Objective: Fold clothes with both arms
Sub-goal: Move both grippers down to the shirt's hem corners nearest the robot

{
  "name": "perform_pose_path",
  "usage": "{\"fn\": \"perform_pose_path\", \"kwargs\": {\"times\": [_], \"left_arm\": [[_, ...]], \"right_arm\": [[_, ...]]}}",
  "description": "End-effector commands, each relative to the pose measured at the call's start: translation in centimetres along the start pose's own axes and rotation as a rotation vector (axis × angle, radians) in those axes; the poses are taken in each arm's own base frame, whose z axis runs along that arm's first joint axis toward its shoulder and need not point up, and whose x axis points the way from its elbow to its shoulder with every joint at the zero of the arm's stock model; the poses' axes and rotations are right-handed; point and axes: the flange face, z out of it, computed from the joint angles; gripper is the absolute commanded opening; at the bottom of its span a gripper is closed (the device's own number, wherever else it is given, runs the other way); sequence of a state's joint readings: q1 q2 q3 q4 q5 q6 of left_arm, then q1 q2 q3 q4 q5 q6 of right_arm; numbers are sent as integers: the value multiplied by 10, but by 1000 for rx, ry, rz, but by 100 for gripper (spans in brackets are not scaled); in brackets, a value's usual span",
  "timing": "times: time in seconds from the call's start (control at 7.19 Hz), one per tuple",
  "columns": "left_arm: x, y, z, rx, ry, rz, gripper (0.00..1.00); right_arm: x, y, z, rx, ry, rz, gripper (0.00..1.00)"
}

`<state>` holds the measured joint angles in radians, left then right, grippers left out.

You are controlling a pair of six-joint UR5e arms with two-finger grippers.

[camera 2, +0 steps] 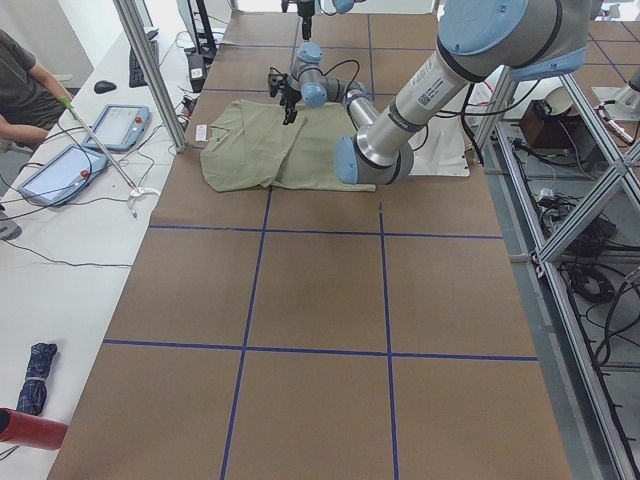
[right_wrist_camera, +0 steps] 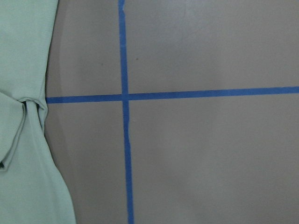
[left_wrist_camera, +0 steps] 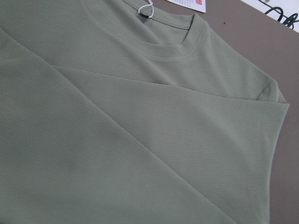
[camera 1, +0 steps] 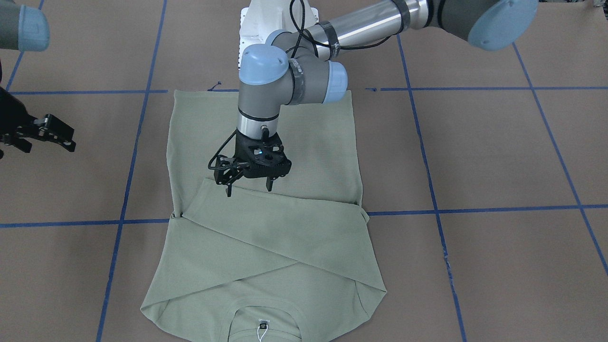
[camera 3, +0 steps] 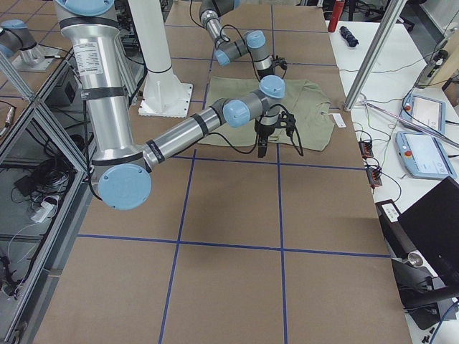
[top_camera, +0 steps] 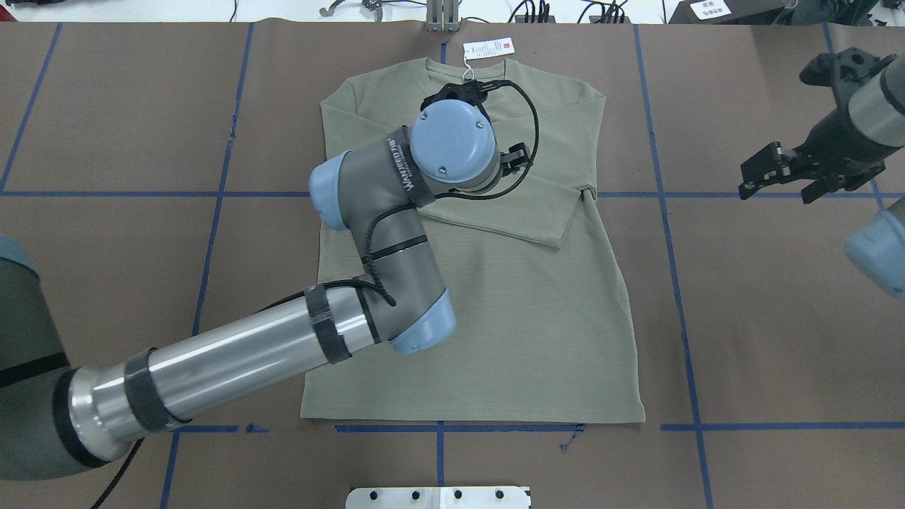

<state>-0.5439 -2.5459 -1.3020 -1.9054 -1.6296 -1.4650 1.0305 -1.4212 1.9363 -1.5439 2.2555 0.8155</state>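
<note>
The pale green long-sleeved shirt (camera 1: 266, 237) lies flat on the brown table, collar away from the robot, with both sleeves folded across the chest. Its white hang tag (top_camera: 488, 47) rests past the collar. My left gripper (camera 1: 249, 189) hovers just above the shirt's middle, at the edge of the upper folded sleeve, open with nothing between its fingers. From overhead the left wrist (top_camera: 452, 145) hides it. The left wrist view shows the shirt (left_wrist_camera: 140, 116), its crossed sleeves and collar. My right gripper (top_camera: 775, 192) hangs open off the shirt's side, over bare table.
Blue tape lines (right_wrist_camera: 125, 140) divide the table (top_camera: 778, 318) into squares. The white pedestal base (top_camera: 438, 497) sits at the robot's edge. A person (camera 2: 25, 80) sits at a side bench with tablets (camera 2: 120, 125). Metal frame posts (camera 3: 380, 50) stand at the robot's side of the table.
</note>
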Motion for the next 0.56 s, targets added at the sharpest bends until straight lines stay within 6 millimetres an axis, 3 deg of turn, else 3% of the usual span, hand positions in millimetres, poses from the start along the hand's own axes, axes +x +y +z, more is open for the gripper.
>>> {"fn": "perform_pose_path", "kwargs": {"times": [0.0,0.14,0.42], "left_arm": [[-116,-3,-53,11,-16,135,100],[-153,-4,-76,22,-8,177,100],[-181,1,-96,25,0,188,100]], "right_arm": [[-51,76,49,58,-71,71,100],[-83,128,68,71,-53,82,100],[-121,195,108,30,-29,64,100]]}}
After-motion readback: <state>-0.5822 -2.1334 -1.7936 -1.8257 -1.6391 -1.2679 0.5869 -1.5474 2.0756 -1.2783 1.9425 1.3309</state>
